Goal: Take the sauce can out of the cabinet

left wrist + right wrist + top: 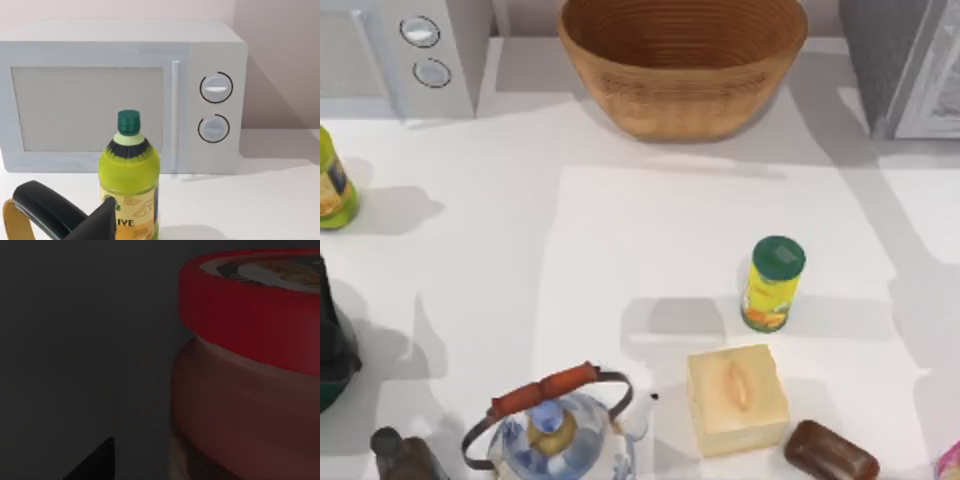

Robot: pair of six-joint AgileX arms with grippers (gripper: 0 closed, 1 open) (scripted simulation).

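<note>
The sauce can (250,370), red-rimmed with a dark emblem on its top, stands close in front of the right wrist camera in a dark enclosed space. A dark part of my right gripper (95,462) lies just beside the can. The grey cabinet (905,60) with its paler front panel stands at the table's back right corner. My left gripper (97,225) stays parked at the left edge of the table (332,345), facing a yellow-green bottle (129,175).
A wicker basket (682,60) sits at the back centre and a white microwave (400,50) at the back left. A yellow canister with a green lid (772,285), a pale yellow block (735,398), a brown piece (830,452) and a white-and-blue kettle (555,430) crowd the front.
</note>
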